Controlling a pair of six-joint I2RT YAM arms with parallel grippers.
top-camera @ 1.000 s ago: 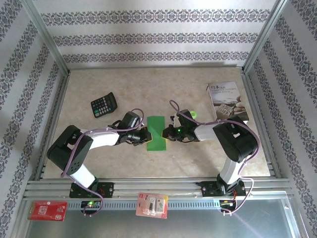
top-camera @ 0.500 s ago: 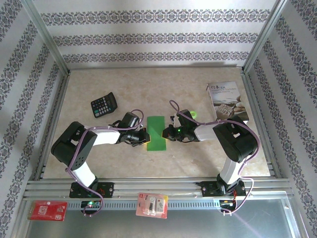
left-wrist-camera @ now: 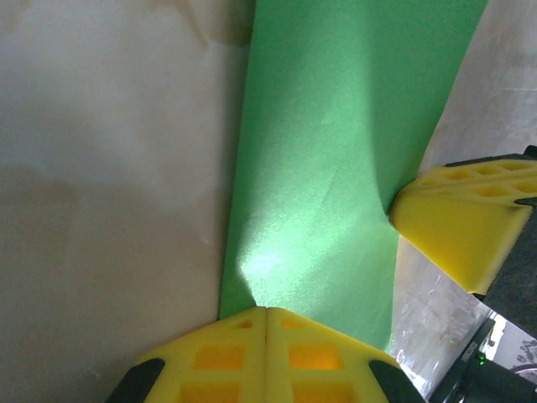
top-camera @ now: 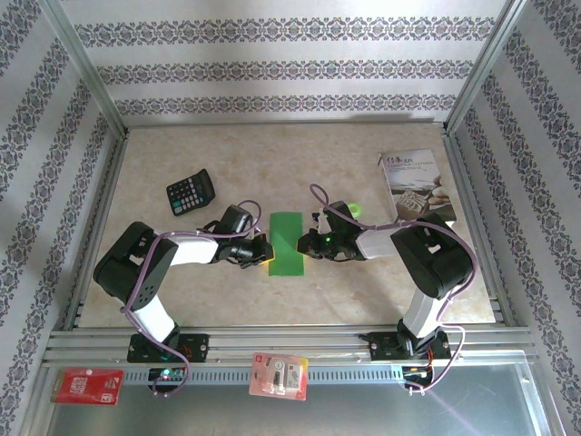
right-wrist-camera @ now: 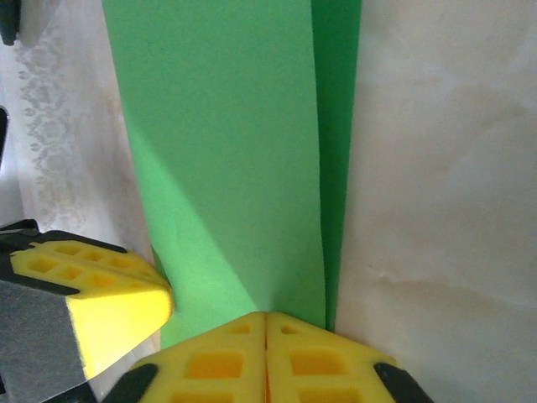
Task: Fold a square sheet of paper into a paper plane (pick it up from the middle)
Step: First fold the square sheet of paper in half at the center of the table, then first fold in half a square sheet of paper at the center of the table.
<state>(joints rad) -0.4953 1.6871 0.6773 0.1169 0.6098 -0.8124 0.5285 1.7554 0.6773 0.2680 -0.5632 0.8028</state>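
Two grippers are closing on a folded green sheet at mid-table.
On the beige table (top-camera: pixel 300 154), the white booklet (top-camera: pixel 413 177) is lying at the far right. The square sheet of paper (top-camera: pixel 287 238), folded into a narrow strip, is lying at the centre, with the calculator (top-camera: pixel 191 193) well off to its left. The left gripper (left-wrist-camera: pixel 266 312) is pressing its yellow jaws together on the strip's left edge. The right gripper (right-wrist-camera: pixel 266 317), jaws likewise together, is apparently pinching the right edge. A small green disc (top-camera: pixel 353 210) is sitting beside the right wrist.
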